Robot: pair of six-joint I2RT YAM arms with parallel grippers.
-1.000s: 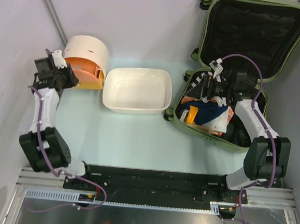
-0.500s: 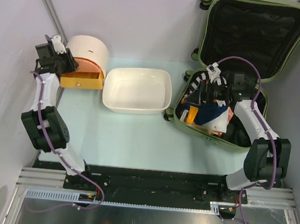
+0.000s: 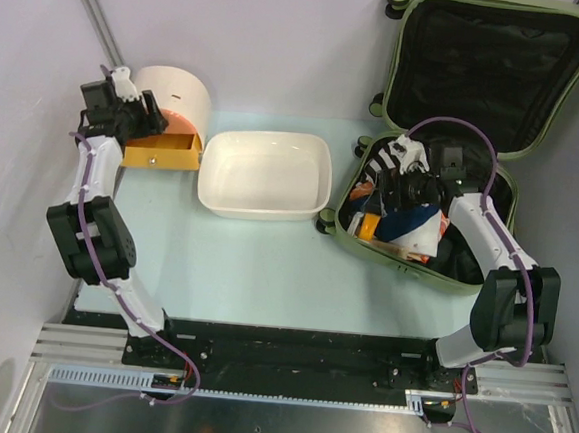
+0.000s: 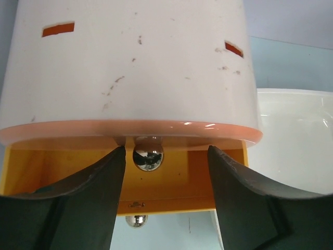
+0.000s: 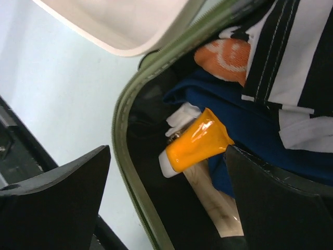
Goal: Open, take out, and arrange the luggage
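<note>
Leftmost, the left gripper (image 4: 166,156) hangs, fingers spread, before the cream drawer box (image 4: 130,62), its orange drawer (image 3: 161,152) out. Past the white tub (image 3: 265,174), the open luggage (image 3: 487,67) lies far right; the right gripper (image 5: 167,151), fingers apart, hovers over seemingly an orange tube (image 5: 200,139).

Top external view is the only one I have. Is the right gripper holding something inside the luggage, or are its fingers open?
Observer: The right gripper is open over the luggage. An orange tube with a white cap lies below, between its fingers, not gripped.
Operator: What lies under that tube?
Observer: A pale wooden stick, and beside it dark blue cloth.
Operator: And the left gripper?
Observer: The left gripper is open. A shiny knob on the round box sits between its fingers, above the open drawer.
</note>
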